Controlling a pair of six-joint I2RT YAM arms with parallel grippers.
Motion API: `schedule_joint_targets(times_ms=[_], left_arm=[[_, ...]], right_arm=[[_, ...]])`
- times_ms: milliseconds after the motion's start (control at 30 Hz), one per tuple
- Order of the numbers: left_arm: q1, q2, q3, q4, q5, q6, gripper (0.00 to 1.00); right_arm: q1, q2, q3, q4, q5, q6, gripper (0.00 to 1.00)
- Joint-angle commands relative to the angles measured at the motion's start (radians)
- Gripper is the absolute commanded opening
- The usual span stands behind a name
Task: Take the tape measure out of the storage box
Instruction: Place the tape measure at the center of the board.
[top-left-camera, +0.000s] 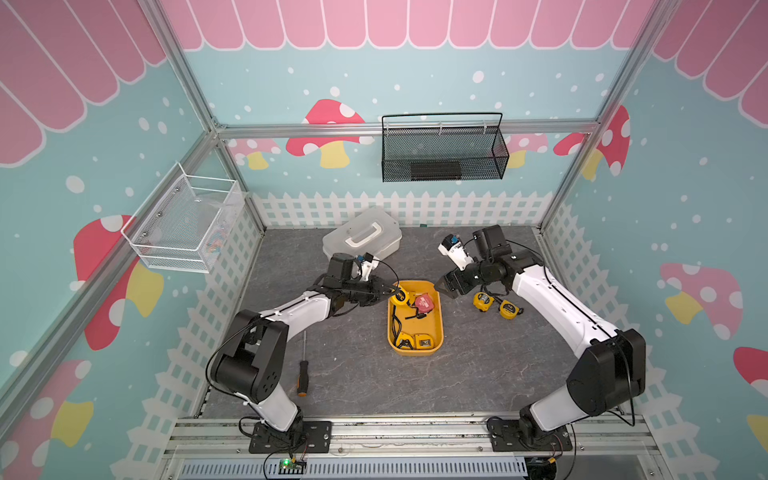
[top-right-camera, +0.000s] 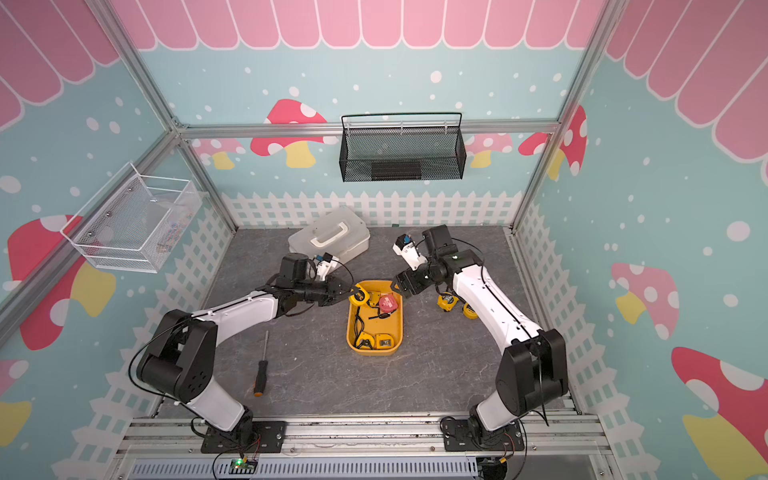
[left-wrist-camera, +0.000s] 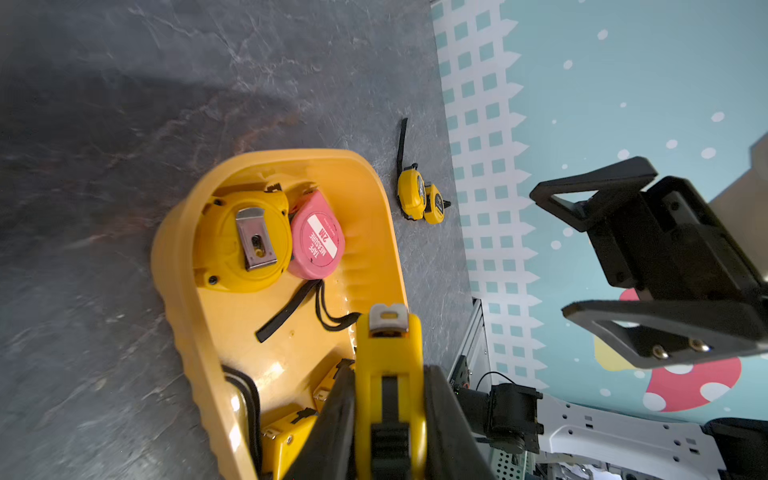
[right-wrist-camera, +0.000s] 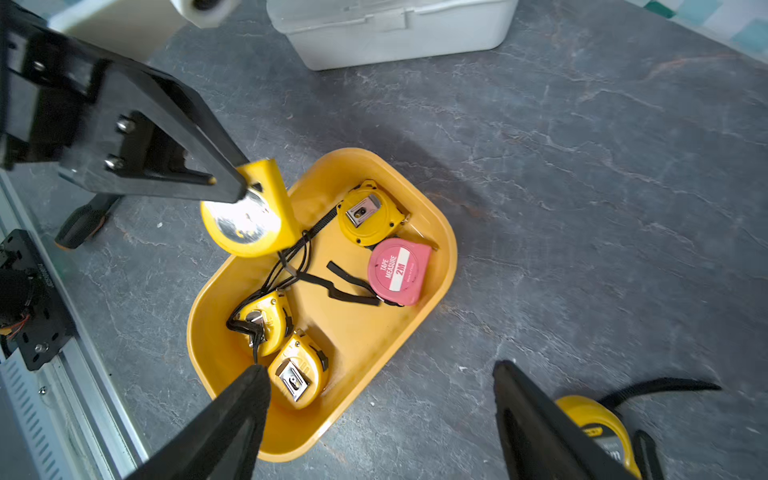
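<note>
A grey stone-patterned tabletop (top-left-camera: 478, 365) sits inside walls painted with mushrooms and a white fence. Two white-and-black robot arms reach in from the near edge. A black mesh basket (top-left-camera: 442, 151) hangs on the far wall and a white mesh basket (top-left-camera: 183, 224) on the left wall. A white lidded case (top-left-camera: 361, 237) with a handle lies at the back.

The yellow-orange storage box (top-left-camera: 415, 352) lies in the middle of the tabletop, between the arms.

The left claw (top-left-camera: 390, 289) is clamped tight on a yellow tape measure (right-wrist-camera: 249, 220), holding it raised above the box's far left corner. Black cords trail from it down into the box.

The right claw (right-wrist-camera: 378, 368) is spread wide and holds nothing, hovering by the box's far right corner.

A screwdriver (top-left-camera: 302, 370) with a black and orange handle lies near the left arm.

Four tape measures lie in the box: a pink one (right-wrist-camera: 399, 270) and a yellow one (right-wrist-camera: 368, 214) at the far end, and two yellow ones (right-wrist-camera: 266, 320) (right-wrist-camera: 297, 374) at the near end. Two more yellow tape measures (top-left-camera: 483, 301) (top-left-camera: 508, 309) lie side by side on the tabletop, right of the box, under the right arm.
</note>
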Motion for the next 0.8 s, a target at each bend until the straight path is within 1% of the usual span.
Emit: schedule_joint_targets(times_ms=[0, 67, 233, 333, 433, 600, 767], left_arm=[[0.048, -0.087, 0.028, -0.080, -0.055, 0.065, 0.16], [0.091, -0.127, 0.022, -0.100, -0.071, 0.073, 0.16], [0.216, -0.223, 0.006, -0.181, -0.174, 0.109, 0.16], [0.295, -0.245, -0.014, -0.193, -0.199, 0.092, 0.16], [0.348, -0.240, -0.026, -0.253, -0.227, 0.101, 0.16], [0.387, -0.199, -0.097, -0.257, -0.267, 0.108, 0.16], [0.398, -0.133, -0.134, -0.219, -0.264, 0.096, 0.16]], right_arm=[[-0.009, -0.017, -0.046, 0.007, -0.013, 0.026, 0.85], [-0.012, -0.022, -0.061, 0.016, -0.017, 0.036, 0.85], [-0.013, -0.019, -0.080, 0.033, -0.033, 0.049, 0.85], [-0.013, -0.012, -0.082, 0.038, -0.045, 0.053, 0.85], [-0.013, -0.008, -0.088, 0.043, -0.054, 0.060, 0.85], [-0.013, -0.003, -0.098, 0.053, -0.063, 0.063, 0.85], [-0.014, 0.008, -0.095, 0.053, -0.071, 0.056, 0.85]])
